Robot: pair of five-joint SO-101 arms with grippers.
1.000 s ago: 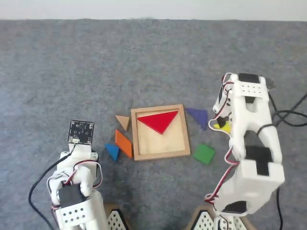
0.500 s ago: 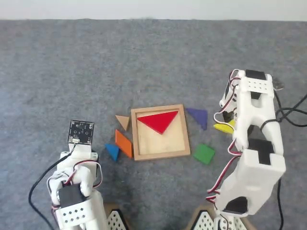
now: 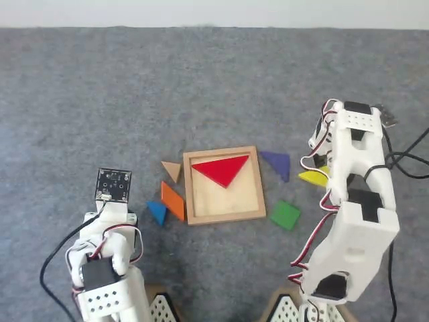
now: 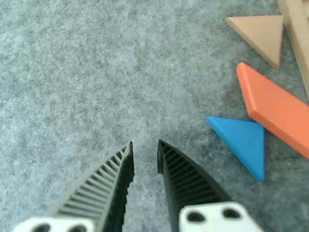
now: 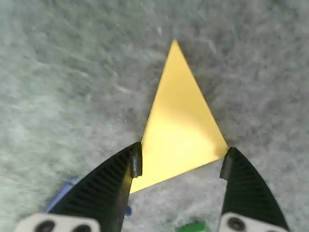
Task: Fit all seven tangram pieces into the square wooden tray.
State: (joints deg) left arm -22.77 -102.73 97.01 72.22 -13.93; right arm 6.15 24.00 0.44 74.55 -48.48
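Counting seven pieces on the table [image 3: 100,100]: one red triangle [image 3: 220,168] lay inside the single square wooden tray [image 3: 224,216] at frame centre. Three sat left of it: a tan triangle [image 3: 173,170], an orange parallelogram [image 3: 172,200] and a blue triangle [image 3: 157,212]. Three sat right: a purple triangle [image 3: 278,163], a green square [image 3: 285,215] and a yellow triangle [image 3: 312,178]. The right end effector [image 5: 182,157] stood wide, straddling the yellow triangle. The left end effector [image 4: 145,144], lower left, was narrowly parted, holding nothing.

Grey table [image 3: 100,87] holds the tray [image 3: 224,217]. Yellow triangle [image 5: 181,130] lies between right fingers [image 5: 116,183], purple piece [image 3: 277,163] and green square [image 3: 285,215] near. Blue triangle [image 4: 244,140], orange piece [image 4: 273,108] and tan triangle [image 4: 260,31] lie beyond left fingers [image 4: 183,179].
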